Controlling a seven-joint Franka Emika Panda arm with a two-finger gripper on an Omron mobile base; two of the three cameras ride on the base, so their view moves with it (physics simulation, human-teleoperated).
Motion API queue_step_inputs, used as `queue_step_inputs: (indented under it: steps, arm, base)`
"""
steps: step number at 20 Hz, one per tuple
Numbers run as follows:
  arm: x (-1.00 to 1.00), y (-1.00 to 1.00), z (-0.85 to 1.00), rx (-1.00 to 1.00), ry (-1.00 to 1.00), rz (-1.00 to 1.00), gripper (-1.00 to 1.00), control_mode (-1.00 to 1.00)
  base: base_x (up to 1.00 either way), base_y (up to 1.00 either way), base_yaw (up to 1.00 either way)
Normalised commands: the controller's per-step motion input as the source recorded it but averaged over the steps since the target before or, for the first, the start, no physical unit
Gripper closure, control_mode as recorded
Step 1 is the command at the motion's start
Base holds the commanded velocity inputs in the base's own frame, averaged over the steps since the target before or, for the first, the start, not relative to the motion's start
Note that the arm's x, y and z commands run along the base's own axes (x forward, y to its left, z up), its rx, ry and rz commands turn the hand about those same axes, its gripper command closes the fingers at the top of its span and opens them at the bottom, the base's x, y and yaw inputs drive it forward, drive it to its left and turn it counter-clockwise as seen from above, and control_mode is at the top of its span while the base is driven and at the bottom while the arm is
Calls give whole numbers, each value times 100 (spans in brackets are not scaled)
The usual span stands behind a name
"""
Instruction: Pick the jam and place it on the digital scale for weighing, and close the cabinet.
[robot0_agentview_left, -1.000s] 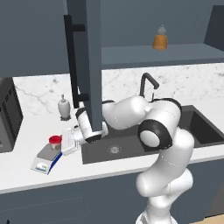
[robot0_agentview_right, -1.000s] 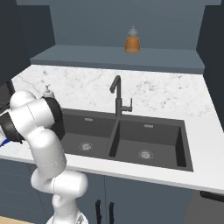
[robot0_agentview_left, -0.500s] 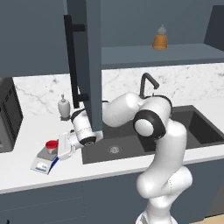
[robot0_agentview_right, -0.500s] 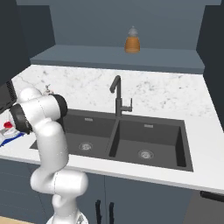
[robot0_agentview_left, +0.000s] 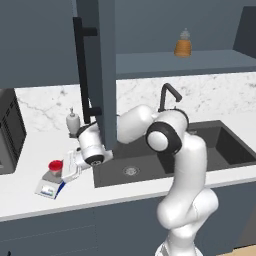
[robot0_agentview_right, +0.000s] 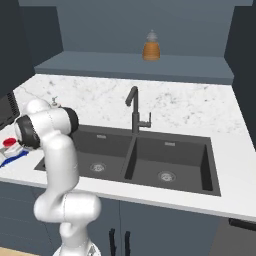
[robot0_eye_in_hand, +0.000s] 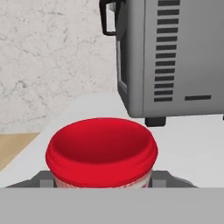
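Note:
The jam (robot0_agentview_left: 54, 165), a short jar with a red lid, stands over the grey top of the digital scale (robot0_agentview_left: 49, 186) on the counter left of the sink. I cannot tell whether it rests on the platform. My gripper (robot0_agentview_left: 64, 169) reaches it from the right and is shut on it. In the hand view the jam (robot0_eye_in_hand: 101, 148) sits close between my fingertips (robot0_eye_in_hand: 43, 179). The right base view has the jam (robot0_agentview_right: 9, 143) and the scale (robot0_agentview_right: 14, 156) at its left edge. The cabinet door (robot0_agentview_left: 106, 75) stands open above, with its black bar handle (robot0_agentview_left: 80, 65) facing me.
A dark microwave (robot0_agentview_left: 10, 132) stands left of the scale, also close ahead in the hand view (robot0_eye_in_hand: 175, 57). A white soap dispenser (robot0_agentview_left: 73, 121) is behind the hand. An amber bottle (robot0_agentview_left: 183, 44) sits on the open shelf. The double sink (robot0_agentview_right: 150, 157) and faucet (robot0_agentview_right: 134, 107) lie to the right.
The hand has carried the jam slightly left and down over the scale. The elbow has swung up. Scale, door and bottle have stayed put.

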Motion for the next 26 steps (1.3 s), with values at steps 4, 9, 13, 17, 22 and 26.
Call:
queue_step_inputs:
  steps: [4, 9, 13, 17, 22, 26]
  arm:
    - [17, 4, -42, 0, -3, 0, 100, -100]
    - [8, 0, -44, 0, -2, 0, 100, -100]
    - [-3, 0, -15, 0, -4, 0, -100, -100]
    - [-14, 0, 0, 0, -5, 0, -100, -100]
    - [-7, -5, 0, 0, -3, 0, -100, -100]
    - [-19, -26, 0, 1, -2, 0, -100, -100]
  base:
    - [0, 0, 0]
    - [0, 0, 0]
    - [0, 0, 0]
    - [0, 0, 0]
    - [0, 0, 0]
    - [0, 0, 0]
